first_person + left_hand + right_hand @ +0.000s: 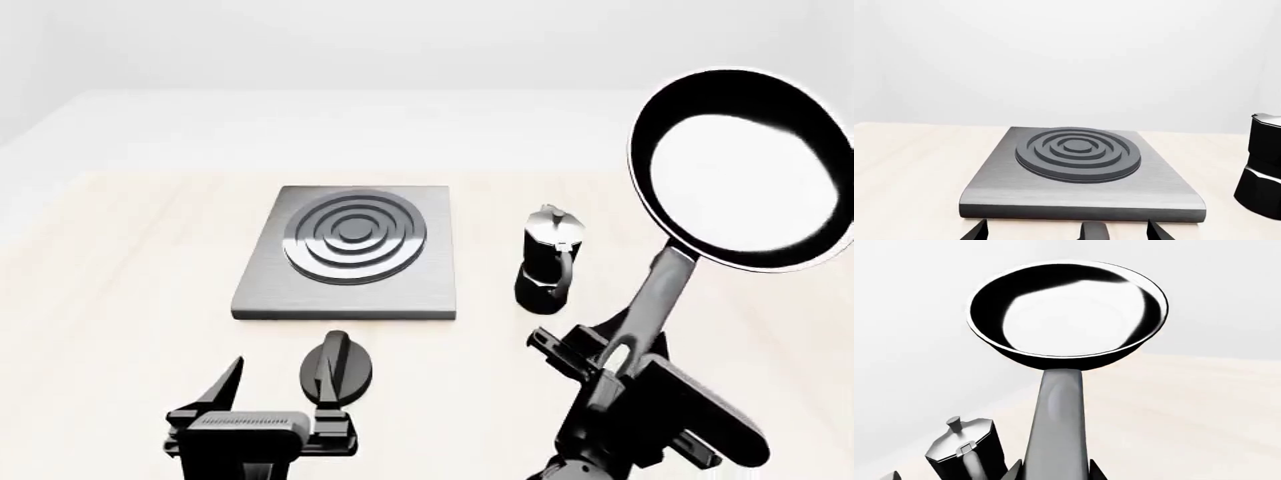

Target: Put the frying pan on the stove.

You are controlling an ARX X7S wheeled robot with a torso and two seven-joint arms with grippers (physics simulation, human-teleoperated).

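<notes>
right tool (617, 362) clenched on frying pan (742, 170) handle, held high at 2 o'clock of stove (350, 252); swinging over could clip moka pot (549, 258); left tool (274, 400) released.

Stove (350, 252) lies flat on the table (120, 260), left of centre. Knob (339, 367) just in front of its near edge; left gripper (274, 400) beside the knob. Moka pot (549, 258) upright, right of the stove, apart from it. Frying pan (745, 168) up in the air right of the pot, handle clamped in right gripper (617, 370).
</notes>
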